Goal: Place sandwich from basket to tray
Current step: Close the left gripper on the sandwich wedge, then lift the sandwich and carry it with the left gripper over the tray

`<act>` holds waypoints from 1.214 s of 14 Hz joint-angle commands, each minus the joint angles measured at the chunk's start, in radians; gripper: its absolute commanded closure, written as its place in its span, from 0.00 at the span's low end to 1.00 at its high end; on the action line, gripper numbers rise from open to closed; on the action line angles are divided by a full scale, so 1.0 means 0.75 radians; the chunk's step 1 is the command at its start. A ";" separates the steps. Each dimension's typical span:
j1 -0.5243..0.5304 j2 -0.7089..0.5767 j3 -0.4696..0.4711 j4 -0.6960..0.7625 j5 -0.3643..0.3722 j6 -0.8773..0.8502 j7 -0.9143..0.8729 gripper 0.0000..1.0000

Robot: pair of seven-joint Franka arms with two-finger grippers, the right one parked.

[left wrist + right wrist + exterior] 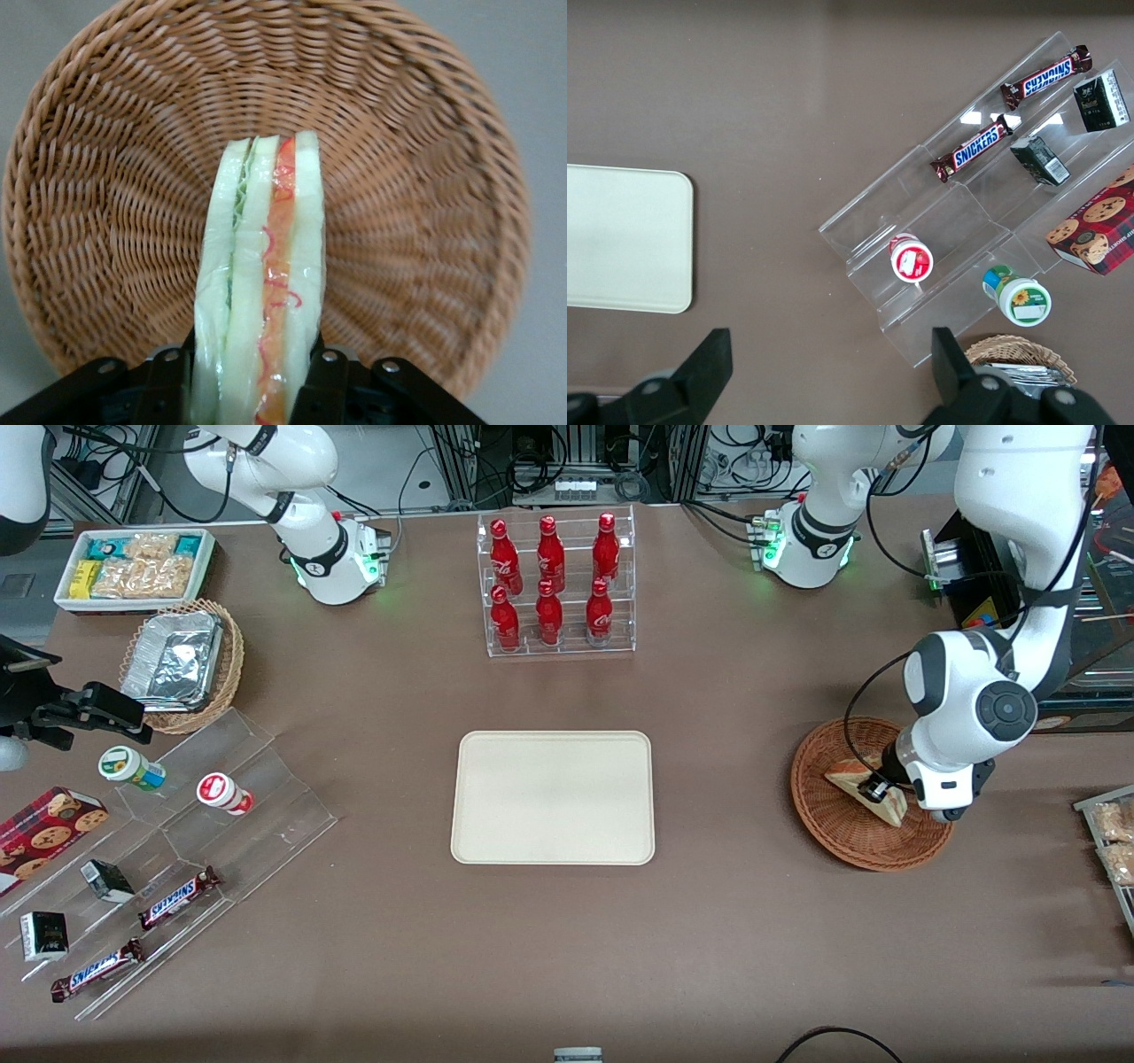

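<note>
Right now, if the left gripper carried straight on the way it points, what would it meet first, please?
The left gripper, shut on the sandwich over the basket, points down into it, so the sandwich's leading edge would probably meet the woven floor first; the gap is unclear.

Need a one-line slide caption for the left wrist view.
Left arm's tool shut on the sandwich, cut side up, over the woven basket.

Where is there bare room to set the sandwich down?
The tray is bare all over, with open table around it. The gripper is shut on the sandwich over the basket. The parked arm's end is crowded with a snack rack.
</note>
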 commanded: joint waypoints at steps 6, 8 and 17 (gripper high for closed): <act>-0.376 0.064 -0.008 0.365 0.056 -0.227 -0.003 0.58; -0.470 0.149 -0.010 0.424 0.034 -0.143 -0.017 0.58; -0.849 0.473 -0.010 0.723 0.018 -0.112 -0.017 0.63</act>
